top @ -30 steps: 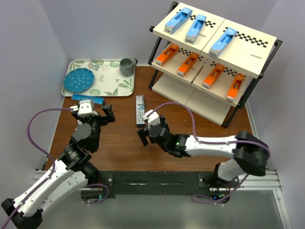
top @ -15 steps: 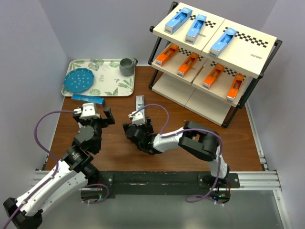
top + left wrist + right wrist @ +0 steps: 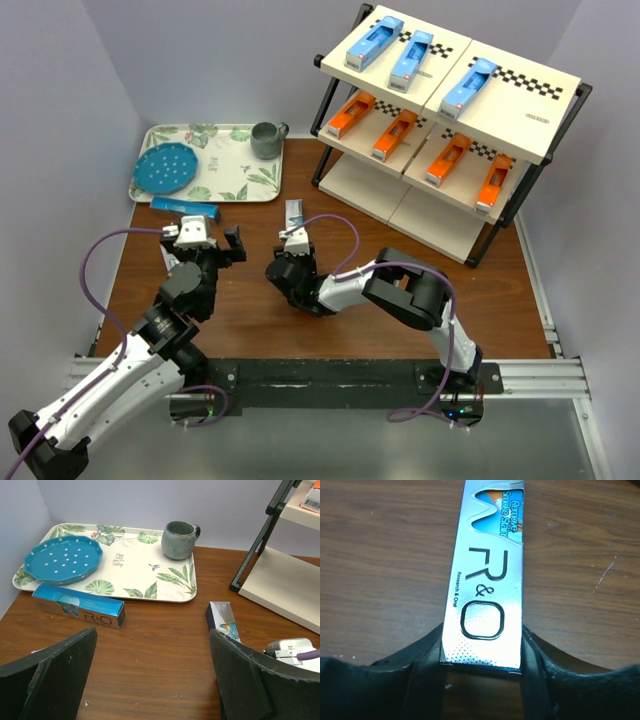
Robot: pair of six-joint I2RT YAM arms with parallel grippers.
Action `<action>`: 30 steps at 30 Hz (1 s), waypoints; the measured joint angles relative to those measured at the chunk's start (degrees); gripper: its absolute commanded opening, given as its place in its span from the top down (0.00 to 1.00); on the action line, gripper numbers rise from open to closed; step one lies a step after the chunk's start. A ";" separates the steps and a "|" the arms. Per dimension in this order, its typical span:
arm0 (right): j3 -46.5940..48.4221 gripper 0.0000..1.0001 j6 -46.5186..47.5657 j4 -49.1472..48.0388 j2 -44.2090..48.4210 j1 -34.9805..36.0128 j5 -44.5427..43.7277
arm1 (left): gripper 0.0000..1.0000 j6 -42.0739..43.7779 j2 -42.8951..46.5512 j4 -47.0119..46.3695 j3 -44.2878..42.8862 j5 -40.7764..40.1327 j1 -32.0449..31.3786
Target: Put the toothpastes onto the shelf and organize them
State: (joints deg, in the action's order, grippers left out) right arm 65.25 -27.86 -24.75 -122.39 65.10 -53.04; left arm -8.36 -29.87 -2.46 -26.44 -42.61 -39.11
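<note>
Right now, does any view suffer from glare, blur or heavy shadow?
Right wrist view: the silver toothpaste box shines brightly, yet its lettering is sharp. Left wrist view: the left gripper is a dark foreground mass; tray and mug are crisp. Top view: even light, soft shadows.

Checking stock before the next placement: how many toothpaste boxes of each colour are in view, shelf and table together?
Light blue cardboard toothpaste boxes: 3
Orange cardboard toothpaste boxes: 4
Silver-and-teal lettered cardboard toothpaste boxes: 3
Total: 10
</note>
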 measured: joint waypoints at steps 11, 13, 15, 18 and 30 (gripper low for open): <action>-3.23 0.72 -0.09 -0.94 3.63 0.09 -1.79 | 0.01 0.00 -0.07 -0.52 0.09 1.49 -0.11; -3.23 0.73 0.76 -1.03 4.55 0.00 -3.56 | 0.01 0.00 -0.07 -0.63 0.11 1.51 -0.28; -3.08 0.73 1.62 -1.18 5.22 -0.37 -5.16 | 0.01 0.00 -0.07 -0.79 0.11 1.53 -0.35; -1.88 0.73 2.38 -1.33 5.46 -1.88 -7.50 | 0.01 0.00 -0.07 -0.90 0.11 1.51 -0.48; 10.56 0.71 4.42 -0.85 1.05 -14.25 -10.47 | 0.01 0.00 -0.66 -1.27 0.11 1.55 -1.16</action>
State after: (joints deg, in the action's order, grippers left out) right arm 75.81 -23.44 -25.61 -121.34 50.85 -63.51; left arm -8.36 -30.52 -3.73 -26.33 -41.06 -40.27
